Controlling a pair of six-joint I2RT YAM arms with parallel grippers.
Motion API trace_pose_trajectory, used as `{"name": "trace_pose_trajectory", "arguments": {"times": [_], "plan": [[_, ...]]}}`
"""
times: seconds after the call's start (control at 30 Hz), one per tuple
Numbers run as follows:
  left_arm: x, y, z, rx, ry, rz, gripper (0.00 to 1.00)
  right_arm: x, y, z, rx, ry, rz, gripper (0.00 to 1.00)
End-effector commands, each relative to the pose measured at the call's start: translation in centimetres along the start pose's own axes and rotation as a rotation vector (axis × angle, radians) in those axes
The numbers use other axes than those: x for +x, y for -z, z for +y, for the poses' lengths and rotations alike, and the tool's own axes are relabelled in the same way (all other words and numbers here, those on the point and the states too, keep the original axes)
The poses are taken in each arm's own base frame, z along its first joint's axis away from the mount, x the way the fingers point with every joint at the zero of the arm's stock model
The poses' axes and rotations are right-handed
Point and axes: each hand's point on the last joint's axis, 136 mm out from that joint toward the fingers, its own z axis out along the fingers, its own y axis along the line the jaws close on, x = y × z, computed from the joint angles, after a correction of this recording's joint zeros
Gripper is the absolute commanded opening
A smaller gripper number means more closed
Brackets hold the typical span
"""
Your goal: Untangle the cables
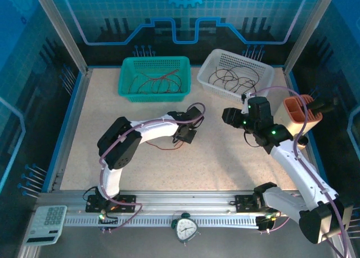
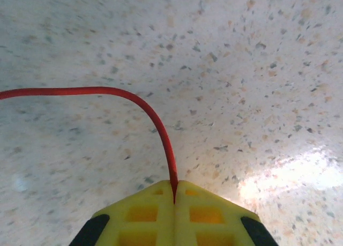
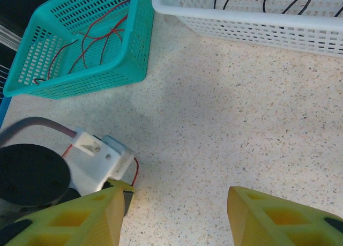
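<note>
- Top external: the left end effector point(image 1: 184, 135) sits low on the speckled table point(image 1: 214, 162). A thin dark red cable point(image 1: 164, 147) trails leftward from it, so the left arm is plainly the nearer one.
- Left wrist: its yellow fingers point(image 2: 144, 214) are pressed together on that cable, which runs forward and then bends left.
- Right wrist: the right end effector point(image 3: 174, 214) stands half open and holds nothing.

Tabletop point(image 2: 241, 69) cream with grey and tan specks; cable point(image 2: 107, 90) red; fingers point(image 2: 144, 214) yellow, black-edged; latticed teal basket point(image 3: 91, 74) with red cables point(image 1: 163, 81), white basket point(image 3: 257, 29) with black cables point(image 1: 228, 78).
</note>
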Motion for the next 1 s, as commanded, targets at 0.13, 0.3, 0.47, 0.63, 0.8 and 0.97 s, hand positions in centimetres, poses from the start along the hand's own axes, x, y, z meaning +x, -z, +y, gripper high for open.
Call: {"name": "trace_pose_trajectory", "arguments": {"times": [0.13,0.3,0.47,0.63,0.8,0.97], "plan": [[-6.5,13.6,1.4,0.024,-0.012,-0.268,0.00,-0.7,0.9,1.4,-0.071,-0.013,-0.009,0.54],[-9.5,21.7,2.3,0.054,-0.010,-0.435,0.00,-1.0,1.1,3.1,-0.143,-0.003,-0.007,0.55],[-12.1,28.9,3.0,0.073,-0.027,-0.603,0.00,-0.9,1.3,4.8,-0.218,0.012,0.002,0.60],[-14.7,34.6,3.7,0.074,-0.059,-0.756,0.00,-0.9,1.6,5.5,-0.249,0.008,-0.001,0.65],[-17.5,39.3,4.8,0.098,-0.035,-0.904,0.00,-1.0,1.9,5.7,-0.251,0.010,-0.006,0.65],[-20.0,43.5,7.2,0.072,0.010,-1.054,0.00,-1.0,2.0,5.6,-0.245,0.008,-0.006,0.65]]}}
